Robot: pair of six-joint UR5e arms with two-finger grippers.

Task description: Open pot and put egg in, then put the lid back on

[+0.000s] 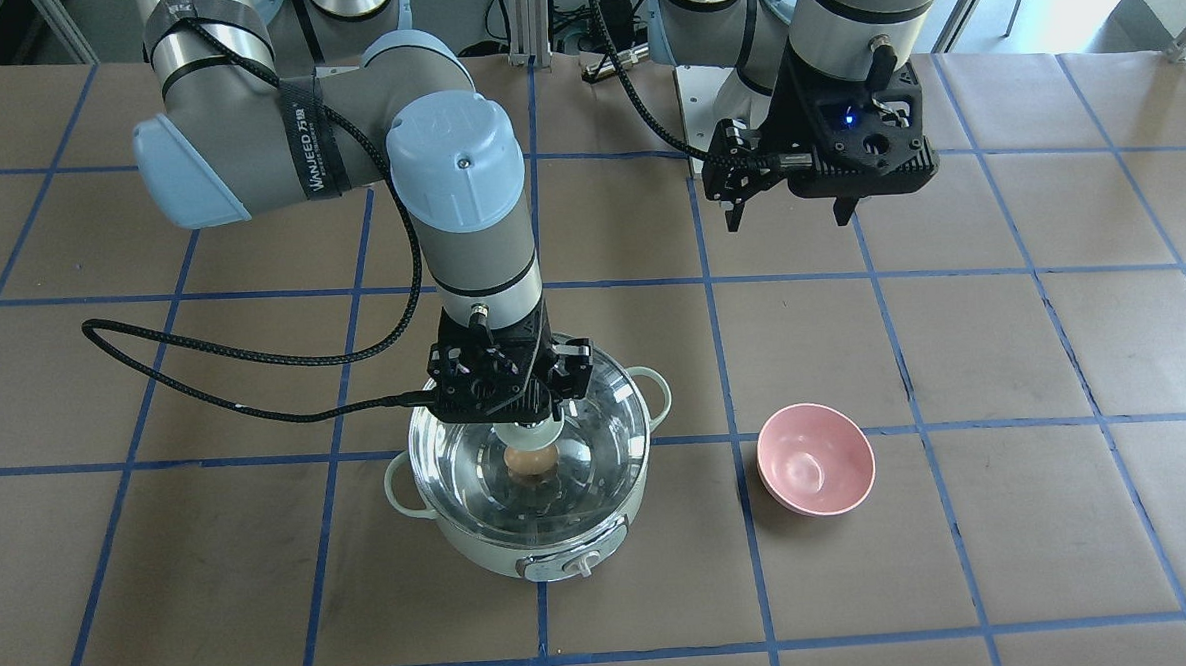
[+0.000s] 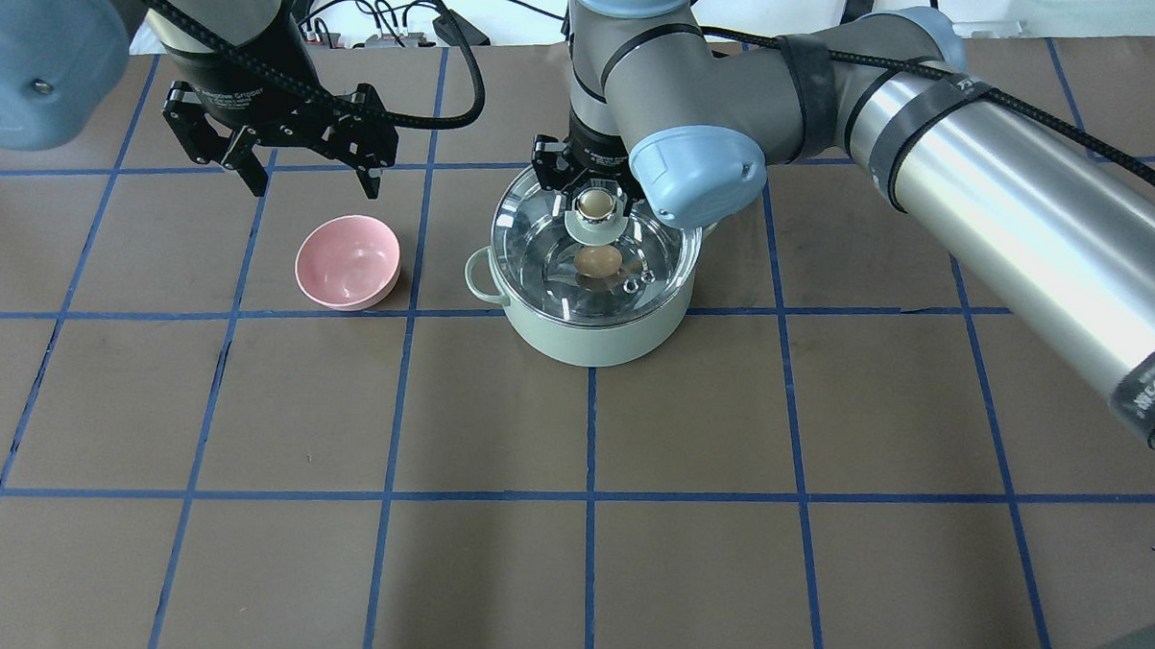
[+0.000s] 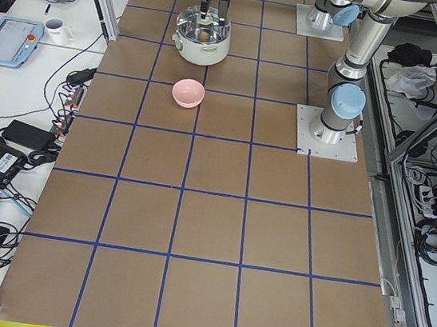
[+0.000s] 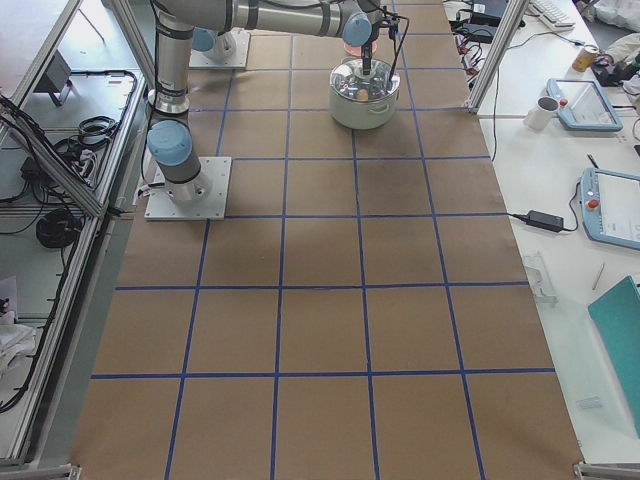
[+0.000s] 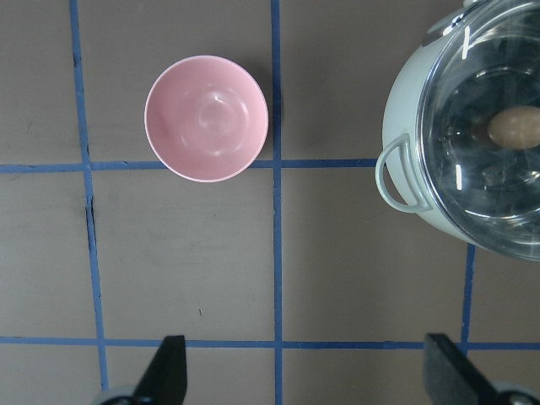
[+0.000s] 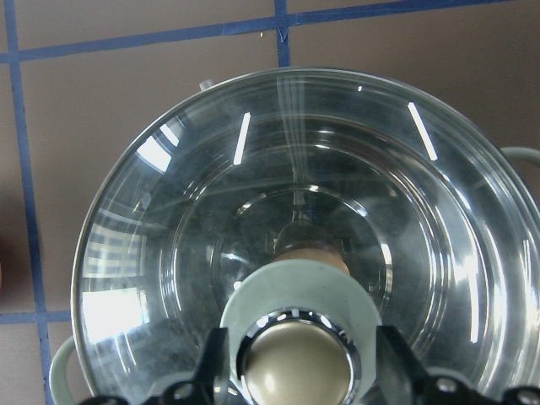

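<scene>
Currently my right gripper point(image 6: 299, 363) straddles the knob of the lid point(image 6: 169, 253), grip I cannot tell; lid sits on pot point(image 1: 482, 550), egg point(image 1: 530, 461) inside. Left gripper point(image 5: 308, 371) splayed above brown paper table point(image 2: 728, 416), blue tape grid, near pink bowl point(image 5: 207, 118). Side views alone show pendants point(image 3: 7, 40)

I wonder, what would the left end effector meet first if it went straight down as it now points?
The left end effector would probably meet the bare table; the pink bowl and pot sit off its line, though depth is unclear.

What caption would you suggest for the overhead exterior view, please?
Egg in the pot under the lid; right gripper around its knob, left gripper open.
</scene>
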